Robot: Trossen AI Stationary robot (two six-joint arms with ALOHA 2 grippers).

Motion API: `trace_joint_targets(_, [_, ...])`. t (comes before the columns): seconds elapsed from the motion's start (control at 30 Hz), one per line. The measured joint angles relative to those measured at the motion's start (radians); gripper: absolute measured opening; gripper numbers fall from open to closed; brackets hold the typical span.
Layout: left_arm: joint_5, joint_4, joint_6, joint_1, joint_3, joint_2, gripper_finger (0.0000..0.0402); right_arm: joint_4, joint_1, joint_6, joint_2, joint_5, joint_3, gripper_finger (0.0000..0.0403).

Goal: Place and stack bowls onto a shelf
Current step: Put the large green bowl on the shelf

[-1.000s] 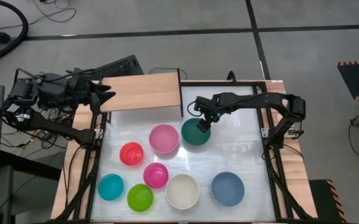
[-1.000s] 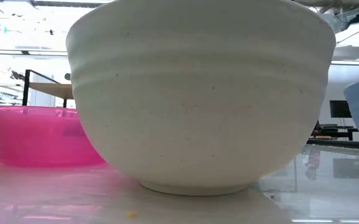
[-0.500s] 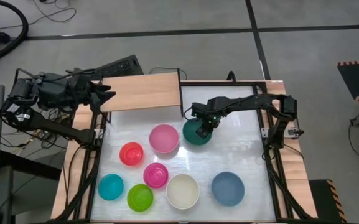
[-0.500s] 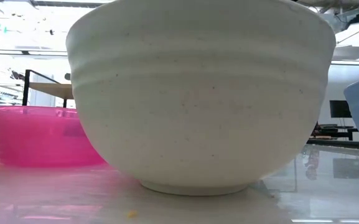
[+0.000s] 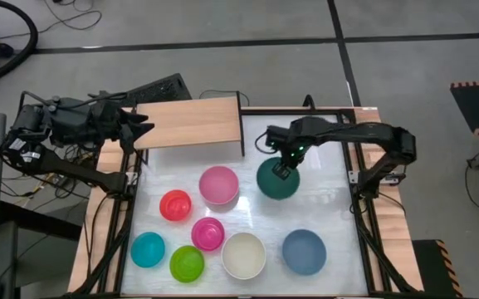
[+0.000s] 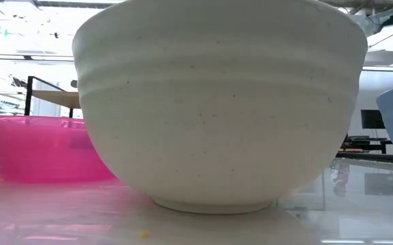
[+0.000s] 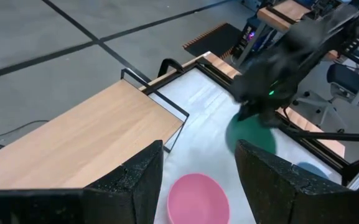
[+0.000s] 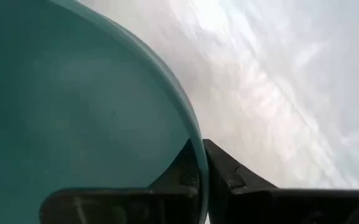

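Note:
My right gripper (image 5: 285, 164) is shut on the dark green bowl (image 5: 279, 181), which hangs above the white tabletop to the right of the pink bowl (image 5: 219, 184). The wooden shelf (image 5: 193, 123) stands at the far left with nothing on it. My left gripper (image 5: 144, 129) waits open over the shelf's left end. The red (image 5: 175, 204), magenta (image 5: 207, 233), cyan (image 5: 148, 249), lime (image 5: 187, 263), cream-white (image 5: 243, 255) and blue-grey (image 5: 304, 251) bowls rest on their bases on the tabletop. In the left wrist view, the green bowl (image 7: 251, 134) shows under the right arm. My right gripper pinches the green bowl's rim (image 8: 195, 146) on the bowl's far side, one finger (image 8: 185, 171) inside the bowl and the other (image 8: 229, 171) outside. The fingers come from above, pointing down. The bowl hangs below them, lifted clear of the tabletop.
In the low view the cream-white bowl (image 6: 216, 116) fills the picture, with the pink bowl (image 6: 39, 146) behind it at the left. A black-and-wood frame (image 5: 364, 208) borders the tabletop. Bare tabletop lies between the shelf and the bowls.
My right gripper has taken hold of the green bowl's rim, then risen and moved a little toward the table's right edge. The bowl has come up off the tabletop with it and away from the pink bowl.

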Motion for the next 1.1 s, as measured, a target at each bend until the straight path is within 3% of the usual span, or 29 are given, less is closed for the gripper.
trace_joint_targets(0.3, [0.001, -0.001, 0.011, 0.0, 0.0, 0.0, 0.0186, 0.044, -0.033, -0.046, -0.051, 0.0, 0.439, 0.0024])
trace_joint_targets(0.6, [0.013, -0.001, 0.008, 0.0, -0.001, -0.022, 0.0186, 0.053, -0.145, -0.182, 0.242, 0.039, 0.929, 0.0024])
trace_joint_targets(0.73, [0.025, -0.001, 0.006, 0.0, -0.001, -0.035, 0.0186, 0.207, -0.197, -0.167, 0.299, -0.05, 0.897, 0.0024])
trace_joint_targets(0.83, [0.026, -0.001, 0.005, 0.0, -0.001, -0.043, 0.0186, 0.263, -0.22, -0.142, 0.363, -0.056, 0.896, 0.0024])
trace_joint_targets(1.1, [0.026, -0.003, 0.004, 0.0, -0.001, -0.046, 0.0186, 0.266, -0.238, -0.119, 0.537, -0.085, 0.896, 0.0024])
